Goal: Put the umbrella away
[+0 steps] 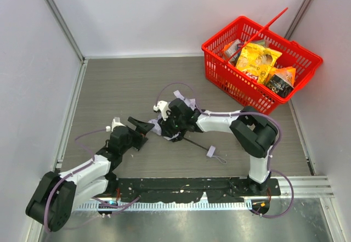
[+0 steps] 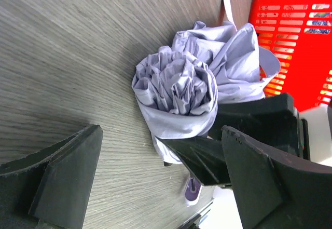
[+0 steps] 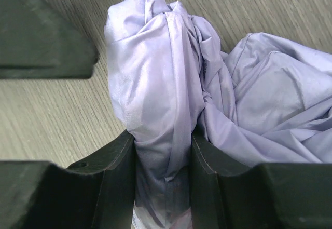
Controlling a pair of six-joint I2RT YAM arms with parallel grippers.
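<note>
The umbrella (image 1: 180,97), a crumpled bundle of pale lavender fabric, lies on the grey table at mid-centre. Its thin black shaft (image 1: 196,142) runs right to a small handle (image 1: 211,151) with a loop strap. My right gripper (image 1: 169,125) is shut on the folded fabric; in the right wrist view the fingers (image 3: 116,172) pinch a fold of the umbrella (image 3: 155,73). My left gripper (image 1: 143,127) is open just left of the bundle, touching nothing. In the left wrist view the umbrella (image 2: 176,89) sits ahead of the open gripper (image 2: 161,135).
A red basket (image 1: 241,91) holding snack packets (image 1: 258,61) stands at the back right, and shows in the left wrist view (image 2: 295,31). White walls enclose the table on three sides. The right gripper's black finger (image 2: 207,156) lies between my left fingers.
</note>
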